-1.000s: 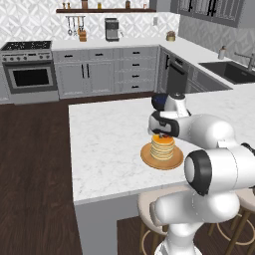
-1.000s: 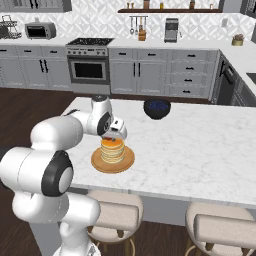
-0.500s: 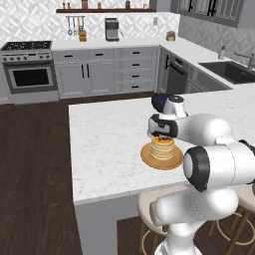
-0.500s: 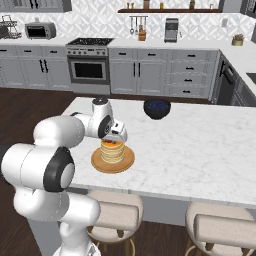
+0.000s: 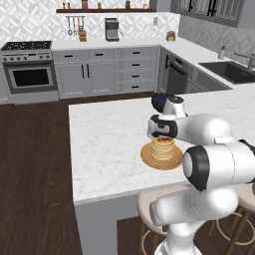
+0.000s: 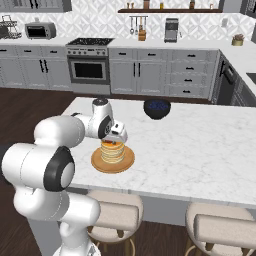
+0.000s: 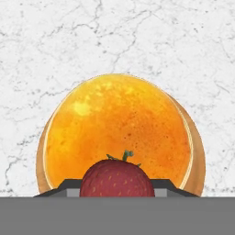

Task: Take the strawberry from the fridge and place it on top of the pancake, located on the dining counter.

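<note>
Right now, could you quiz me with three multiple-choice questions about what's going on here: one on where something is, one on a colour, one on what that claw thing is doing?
1. Where is the pancake stack?
A. on the stove
B. on the white marbled dining counter
C. in the sink

2. What colour is the plate under it?
A. orange-brown
B. blue
C. white

3. What is the gripper doing?
A. hanging open with nothing in it
B. gripping the plate's rim
C. holding the strawberry over the stack

Answers: 1 B, both base views show the plate on the marbled top. 2 A, its rim shows orange-brown. 3 C, the hand view shows the berry between the fingers, above the pancake.
</note>
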